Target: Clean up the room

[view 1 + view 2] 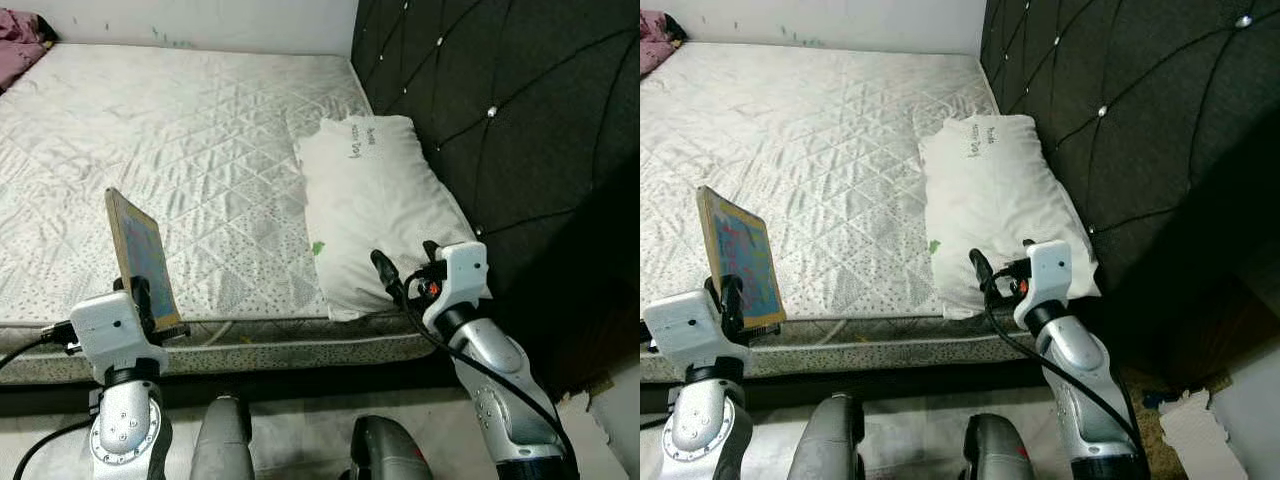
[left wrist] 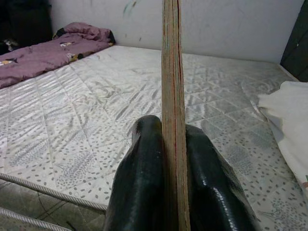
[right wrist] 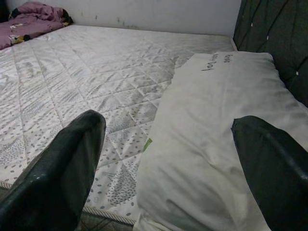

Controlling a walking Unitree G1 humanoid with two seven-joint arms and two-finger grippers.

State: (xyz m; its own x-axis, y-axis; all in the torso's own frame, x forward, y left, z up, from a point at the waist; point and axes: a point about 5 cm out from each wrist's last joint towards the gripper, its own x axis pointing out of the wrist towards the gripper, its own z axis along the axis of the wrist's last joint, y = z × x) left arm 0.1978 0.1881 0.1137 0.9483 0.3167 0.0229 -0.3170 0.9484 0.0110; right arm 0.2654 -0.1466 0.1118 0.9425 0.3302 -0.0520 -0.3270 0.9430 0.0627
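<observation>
My left gripper [image 1: 150, 305] is shut on a thin, flat book [image 1: 142, 255] with a colourful cover, holding it upright on edge above the mattress's near edge. In the left wrist view the book [image 2: 172, 72] stands edge-on between the two black fingers [image 2: 144, 173]. My right gripper [image 1: 410, 272] is open just short of the near end of a white pillow [image 1: 375, 205], which lies on the mattress along the black headboard. The right wrist view has the pillow [image 3: 216, 125] lying between the spread fingers [image 3: 62, 168].
A bare quilted white mattress [image 1: 190, 140] spreads out ahead. A black tufted headboard [image 1: 500, 110] rises on the right. A crumpled purple blanket [image 2: 53, 48] lies at the far left corner by the white wall. Pale floor [image 1: 1215, 420] with some debris shows at lower right.
</observation>
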